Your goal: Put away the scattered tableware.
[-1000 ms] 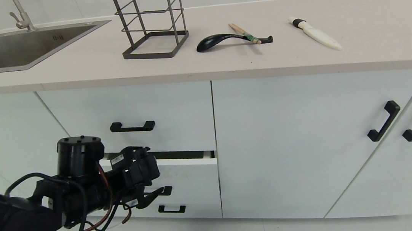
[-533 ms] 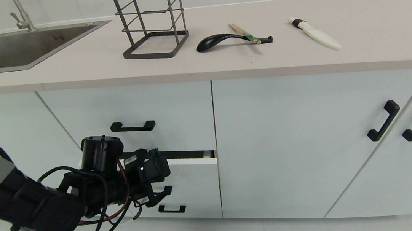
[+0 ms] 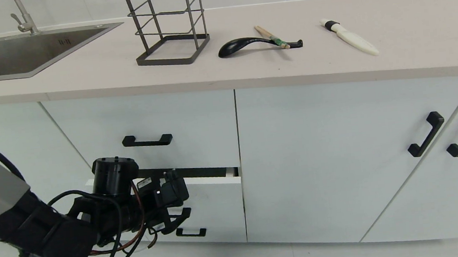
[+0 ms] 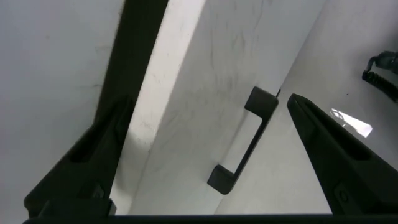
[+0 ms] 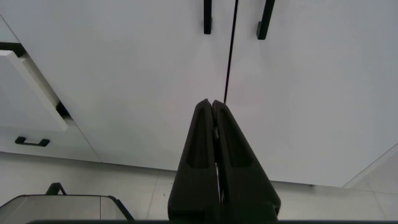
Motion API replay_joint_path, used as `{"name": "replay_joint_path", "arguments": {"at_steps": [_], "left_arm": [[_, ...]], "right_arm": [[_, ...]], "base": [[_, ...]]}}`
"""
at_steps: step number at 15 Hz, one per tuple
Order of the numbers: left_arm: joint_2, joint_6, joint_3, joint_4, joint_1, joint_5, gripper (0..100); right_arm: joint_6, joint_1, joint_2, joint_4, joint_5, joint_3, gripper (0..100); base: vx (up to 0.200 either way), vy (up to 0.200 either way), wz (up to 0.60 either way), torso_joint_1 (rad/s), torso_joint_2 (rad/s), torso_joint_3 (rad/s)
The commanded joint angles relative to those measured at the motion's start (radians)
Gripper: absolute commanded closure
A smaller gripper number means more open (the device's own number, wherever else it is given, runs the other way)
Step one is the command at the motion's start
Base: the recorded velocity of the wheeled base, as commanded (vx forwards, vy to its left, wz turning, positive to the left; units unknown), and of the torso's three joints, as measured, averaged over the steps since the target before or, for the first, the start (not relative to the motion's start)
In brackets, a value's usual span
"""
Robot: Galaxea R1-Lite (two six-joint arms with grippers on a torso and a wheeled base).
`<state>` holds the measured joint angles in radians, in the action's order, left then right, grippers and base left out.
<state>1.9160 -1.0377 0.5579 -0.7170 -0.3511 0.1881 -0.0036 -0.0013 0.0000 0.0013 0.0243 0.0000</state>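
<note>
Tableware lies scattered on the tabletop [image 3: 414,32]: a black spoon [image 3: 241,44] with chopsticks [image 3: 272,37] resting across its handle; a white knife [image 3: 351,39] well apart to the right; a wire rack [image 3: 169,28] stands between the spoon and the sink [image 3: 12,51]. Below, one drawer [image 3: 215,198] stands partly pulled out. Left gripper [image 3: 179,199] is at that drawer's front, fingers [image 4: 329,155] released and spread to either side of the drawer handle [image 4: 245,140], not touching it. Right gripper [image 5: 212,106] faces the cabinet doors [image 5: 298,93], fingers clenched together on nothing.
</note>
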Motion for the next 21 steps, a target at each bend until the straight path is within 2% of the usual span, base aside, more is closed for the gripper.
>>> {"name": "replay_joint_path", "arguments": {"at_steps": [1, 5, 7, 9, 11, 13, 16, 18, 19, 20, 21], "left_arm": [[-0.063, 0.001, -0.081, 0.014, 0.000, 0.002, 0], [-0.285, 0.002, -0.294, 0.030, -0.008, 0.007, 0], [-0.417, 0.004, -0.398, 0.087, -0.012, 0.010, 0], [-0.494, -0.001, -0.404, 0.182, -0.020, 0.010, 0], [-0.506, 0.001, -0.400, 0.229, -0.071, 0.010, 0], [-0.506, 0.001, -0.397, 0.238, -0.108, 0.010, 0], [-0.548, 0.002, -0.391, 0.240, -0.114, 0.011, 0], [-0.660, 0.021, -0.383, 0.246, -0.151, 0.051, 0], [-0.719, 0.053, -0.363, 0.269, -0.175, 0.059, 0], [-0.801, 0.116, -0.332, 0.324, -0.209, 0.067, 0], [-0.813, 0.126, -0.328, 0.335, -0.215, 0.067, 0]], "right_arm": [[0.001, 0.000, 0.002, 0.000, 0.000, 0.000, 100], [0.001, 0.000, 0.002, 0.000, 0.000, 0.000, 100], [-0.001, 0.000, 0.002, 0.000, 0.000, 0.000, 100], [-0.001, 0.000, 0.002, 0.000, 0.000, 0.000, 100], [0.001, 0.000, 0.002, 0.000, 0.000, 0.000, 100], [-0.001, 0.000, 0.002, 0.000, 0.000, 0.000, 100], [0.001, 0.000, 0.002, 0.000, 0.000, 0.000, 100], [-0.001, 0.000, 0.002, 0.000, 0.000, 0.000, 100], [0.001, 0.000, 0.002, 0.000, 0.000, 0.000, 100], [-0.001, 0.000, 0.002, 0.000, 0.000, 0.000, 100], [0.001, 0.000, 0.002, 0.000, 0.000, 0.000, 100]], "base": [[0.000, 0.000, 0.00, 0.000, 0.00, 0.000], [0.000, 0.000, 0.00, 0.000, 0.00, 0.000], [0.000, 0.000, 0.00, 0.000, 0.00, 0.000], [0.000, 0.000, 0.00, 0.000, 0.00, 0.000], [0.000, 0.000, 0.00, 0.000, 0.00, 0.000], [0.000, 0.000, 0.00, 0.000, 0.00, 0.000], [0.000, 0.000, 0.00, 0.000, 0.00, 0.000], [0.000, 0.000, 0.00, 0.000, 0.00, 0.000], [0.000, 0.000, 0.00, 0.000, 0.00, 0.000], [0.000, 0.000, 0.00, 0.000, 0.00, 0.000], [0.000, 0.000, 0.00, 0.000, 0.00, 0.000]]}}
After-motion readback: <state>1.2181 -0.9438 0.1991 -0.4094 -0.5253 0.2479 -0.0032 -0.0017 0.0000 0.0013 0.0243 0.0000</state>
